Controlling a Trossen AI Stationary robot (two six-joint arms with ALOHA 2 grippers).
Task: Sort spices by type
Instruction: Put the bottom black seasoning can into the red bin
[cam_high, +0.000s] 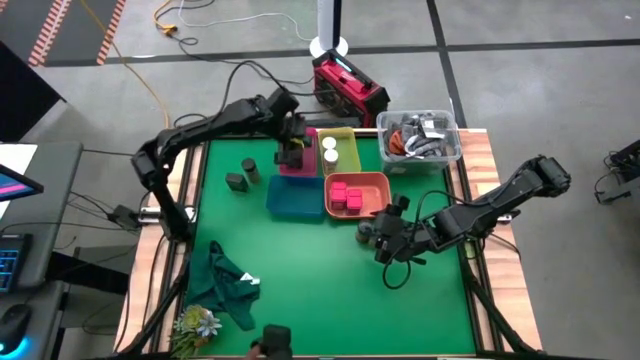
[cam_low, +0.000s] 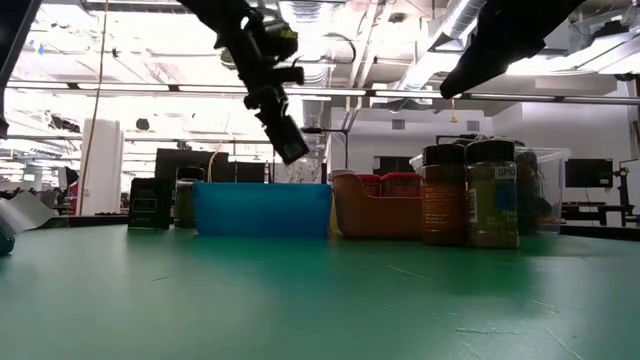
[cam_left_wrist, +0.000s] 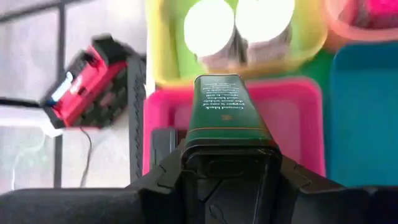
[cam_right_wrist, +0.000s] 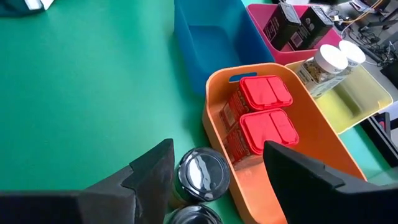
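- Four tray colours are in use near the far edge of the surface: the pink tray (cam_high: 300, 165), the yellow-green tray (cam_high: 347, 150), the blue tray (cam_high: 293, 200) and the orange tray (cam_high: 372, 186).
- Left gripper (cam_high: 291, 152): positioned over the pink tray, fingers clamped on a dark boxy tin (cam_left_wrist: 219, 109). The left wrist view shows the tin held by its upper body, lid end pointing toward the wrist.
- Right gripper (cam_right_wrist: 214, 171): positioned toward the right edge, just beside the orange tray. Fingers are spread wide and empty, straddling two dark round jars (cam_right_wrist: 202, 176) that stand upright on the surface.
- Sorted so far: white-topped round jars (cam_high: 329, 149) in the yellow-green tray; magenta-red cubes (cam_high: 346, 194) in the orange tray.
- Unsorted: two containers (cam_high: 242, 175) standing toward the left edge, just left of the blue tray.
- Handling, tin: rigid metal with flat faces; judged light. Grip across two opposite flat sides; smooth walls may slip if clamped near a corner.
- Handling, round jars: rigid, curved and probably slick. Take hold across the body below the cap, one jar at a time, since the pair stand touching or nearly so.
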